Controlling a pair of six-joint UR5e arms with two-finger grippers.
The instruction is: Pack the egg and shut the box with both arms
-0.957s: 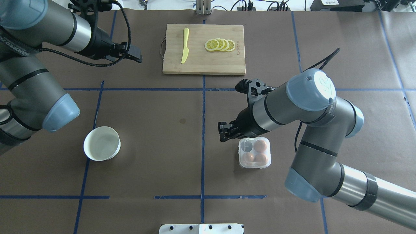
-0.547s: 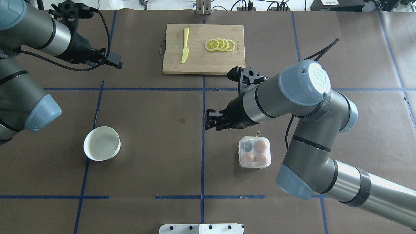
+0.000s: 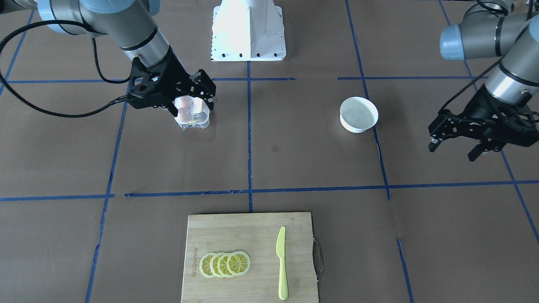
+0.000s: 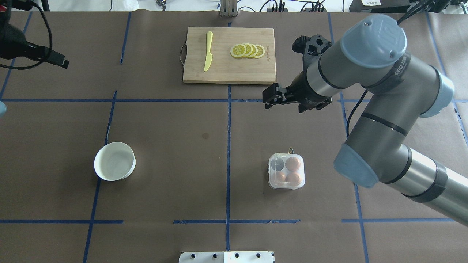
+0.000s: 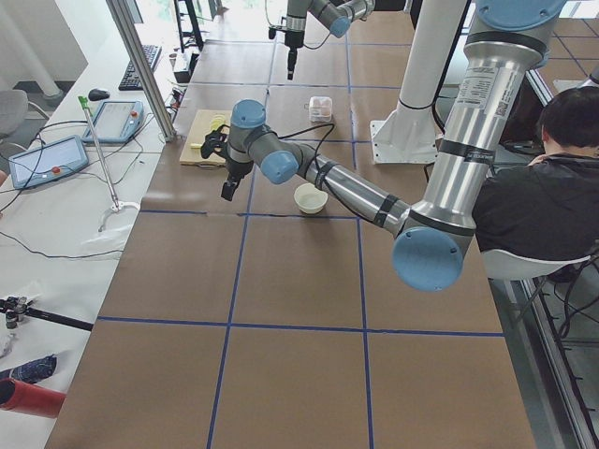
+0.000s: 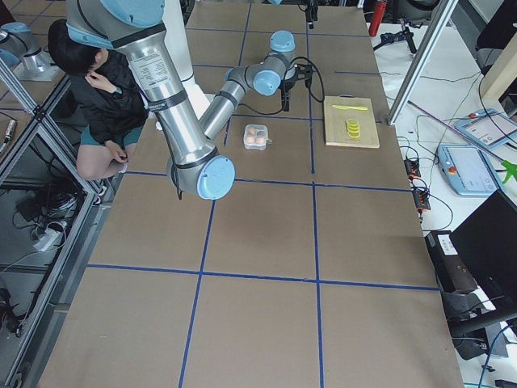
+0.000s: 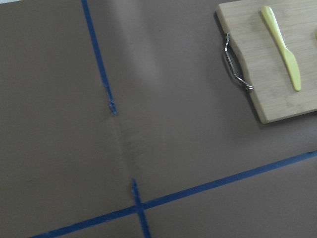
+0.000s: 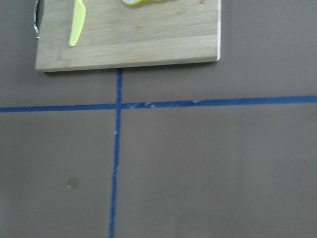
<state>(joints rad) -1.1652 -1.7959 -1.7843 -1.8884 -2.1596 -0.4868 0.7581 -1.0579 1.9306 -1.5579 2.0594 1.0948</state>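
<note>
The clear four-cell box [image 4: 286, 171] sits on the table right of centre with its lid down and a yellow string at its far edge. Three orange-brown eggs show inside, one being egg [image 4: 292, 164]; the far-left cell looks empty. My right gripper [image 4: 268, 99] is open and empty, raised, well beyond the box near the cutting board. In the front view it [image 3: 192, 107] stands before the box [image 3: 201, 122]. My left gripper [image 4: 62, 62] is open and empty at the far left edge; it also shows in the front view [image 3: 452, 151].
A white bowl [image 4: 114, 166] stands left of centre. A wooden cutting board [image 4: 219, 73] with a yellow knife [image 4: 208, 54] and lemon slices [image 4: 247, 50] lies at the back. A white pedestal base [image 3: 247, 29] is at my side. Blue tape lines cross the brown table cover.
My right gripper has moved up and away from beside the box toward the cutting board. My left arm has drawn back to the left edge. The box and eggs have not moved.
</note>
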